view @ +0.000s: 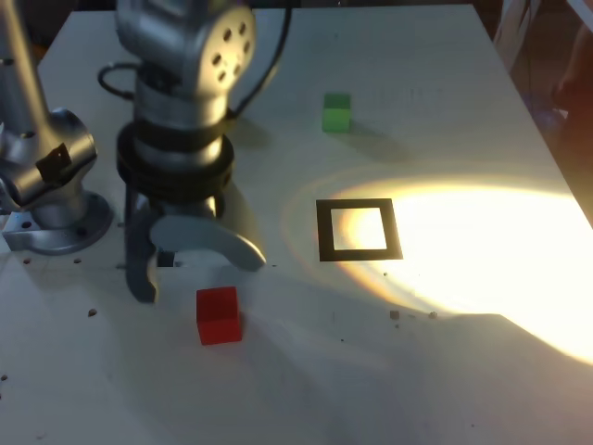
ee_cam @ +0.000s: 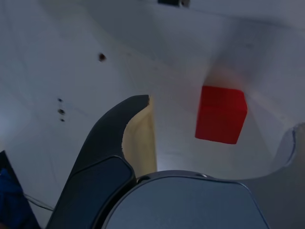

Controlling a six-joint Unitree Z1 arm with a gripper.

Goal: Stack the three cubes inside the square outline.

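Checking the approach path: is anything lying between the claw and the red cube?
No. In the wrist view only bare white table separates the open claw from the red cube.

Yellow cube isn't showing in either view. Grey metal arm base [view: 46,199] is getting cropped by the exterior view's left edge. Wrist view is cropping the pale right finger [ee_cam: 290,152] and a blue object [ee_cam: 9,191], too cropped to identify.
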